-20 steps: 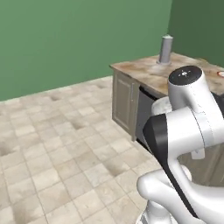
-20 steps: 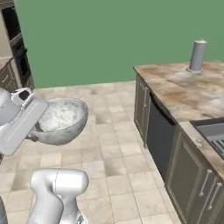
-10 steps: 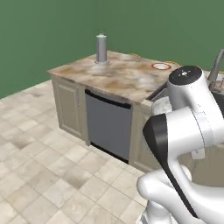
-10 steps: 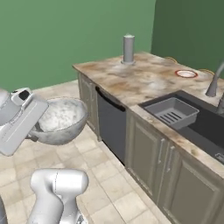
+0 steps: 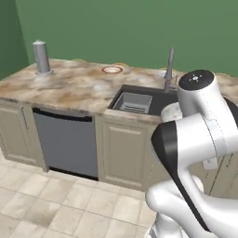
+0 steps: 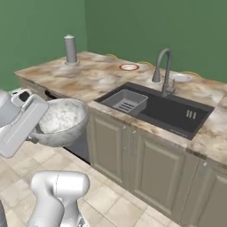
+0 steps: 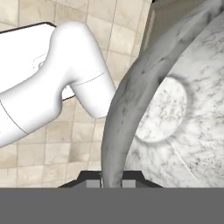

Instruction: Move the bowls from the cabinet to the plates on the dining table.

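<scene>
End effector point(image 7: 111, 181) clamped on grey bowl point(image 6: 60, 121) rim, frame left; red-rimmed plate point(image 6: 129, 67) on table point(image 6: 95, 77), upper centre, well apart.

Ahead of the gripper point(image 7: 112, 183), clamped on the grey bowl's point(image 6: 62, 122) rim, the marbled tabletop point(image 6: 91, 80) lies open. The tall tap point(image 6: 163, 66) and sink point(image 6: 155, 108) stand farther right, with a grey canister point(image 6: 70, 48) and the red-rimmed plate point(image 6: 129, 67) beyond.
</scene>
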